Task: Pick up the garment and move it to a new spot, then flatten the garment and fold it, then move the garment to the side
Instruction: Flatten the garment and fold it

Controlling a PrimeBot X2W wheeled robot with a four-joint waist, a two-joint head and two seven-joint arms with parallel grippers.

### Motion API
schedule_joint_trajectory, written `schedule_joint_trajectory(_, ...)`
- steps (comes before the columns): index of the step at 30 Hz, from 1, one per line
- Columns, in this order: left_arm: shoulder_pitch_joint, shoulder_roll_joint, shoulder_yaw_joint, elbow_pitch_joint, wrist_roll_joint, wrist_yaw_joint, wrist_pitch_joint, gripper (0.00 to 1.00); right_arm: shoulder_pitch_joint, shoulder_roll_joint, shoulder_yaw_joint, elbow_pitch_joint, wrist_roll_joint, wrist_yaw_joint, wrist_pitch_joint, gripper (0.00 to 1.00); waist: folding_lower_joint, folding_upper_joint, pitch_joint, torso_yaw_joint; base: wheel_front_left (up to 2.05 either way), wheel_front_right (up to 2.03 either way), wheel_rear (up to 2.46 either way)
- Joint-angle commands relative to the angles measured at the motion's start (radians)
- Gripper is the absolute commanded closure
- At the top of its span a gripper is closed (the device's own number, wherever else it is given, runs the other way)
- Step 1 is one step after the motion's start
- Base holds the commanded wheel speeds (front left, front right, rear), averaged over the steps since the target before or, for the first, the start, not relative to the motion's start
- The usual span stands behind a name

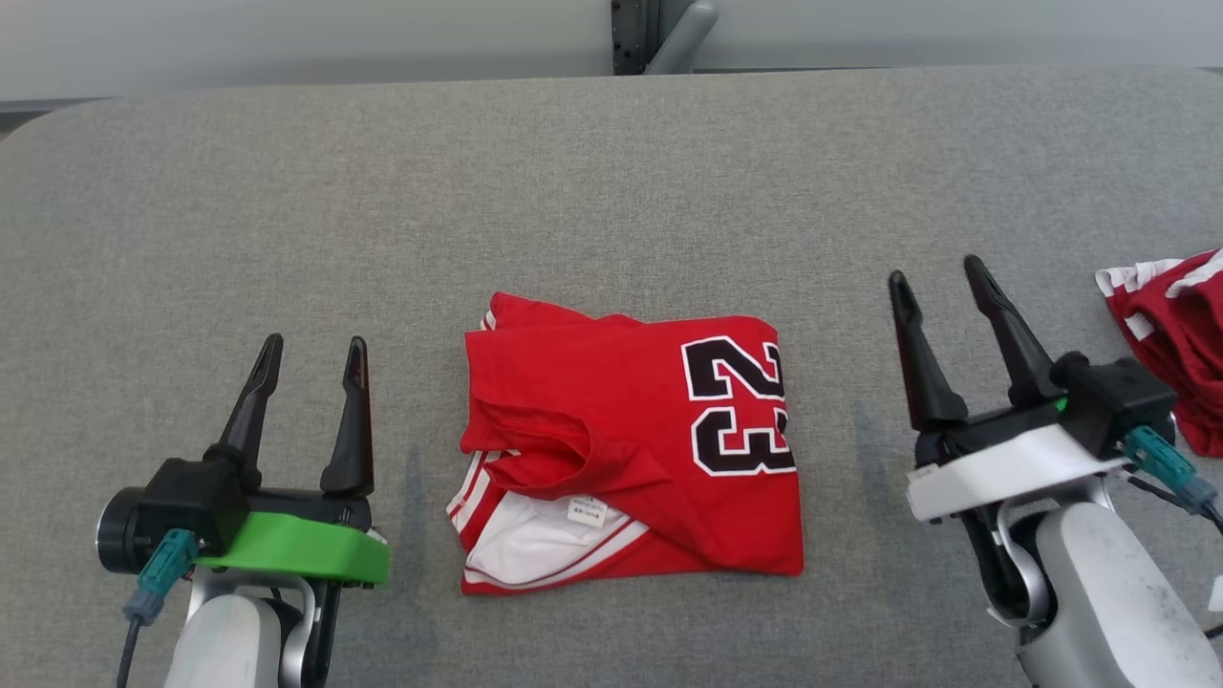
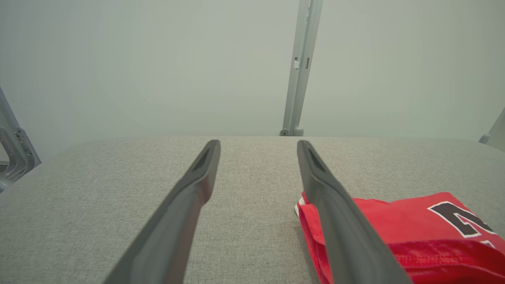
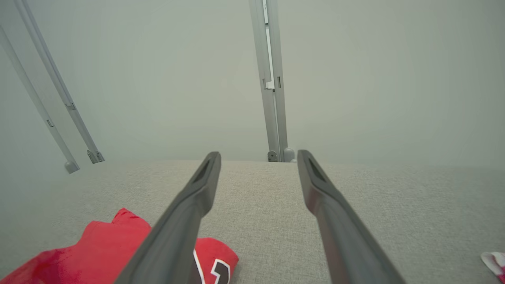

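Red soft jersey with a black number 23 (image 1: 631, 449) lies folded in the middle of the grey fabric-covered surface (image 1: 611, 172) in the head view, between the left gripper (image 1: 315, 341) and the right gripper (image 1: 936, 268), both wide open and empty. In the left wrist view it looks light and limp, so a pinch through all layers at a folded edge seems safest. In the right wrist view bare surface lies ahead, with another red and white garment (image 3: 495, 262) at the lower right.
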Motion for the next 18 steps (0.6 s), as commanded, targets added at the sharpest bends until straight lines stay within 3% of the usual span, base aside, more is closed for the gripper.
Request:
schedule_joint_trajectory(1,0.014,0.007,0.006,-0.001,0.009,-0.001,-0.003,0.0,0.034,-0.012,-0.027,-0.005,-0.005,0.0,-0.004,0.0,0.0,0.0,-0.016,-0.014,0.0,0.0,0.0)
schedule_joint_trajectory(9,0.053,0.014,0.023,-0.004,0.009,0.001,-0.003,0.0,0.141,-0.036,-0.113,-0.019,-0.006,0.0,0.006,0.0,0.0,0.0,-0.048,-0.038,0.0,0.0,0.0)
schedule_joint_trajectory(18,0.076,0.018,0.023,-0.002,0.009,0.004,-0.003,0.0,0.18,-0.025,-0.138,-0.034,-0.002,0.0,0.016,0.0,0.0,0.0,-0.063,-0.046,0.0,0.0,0.0)
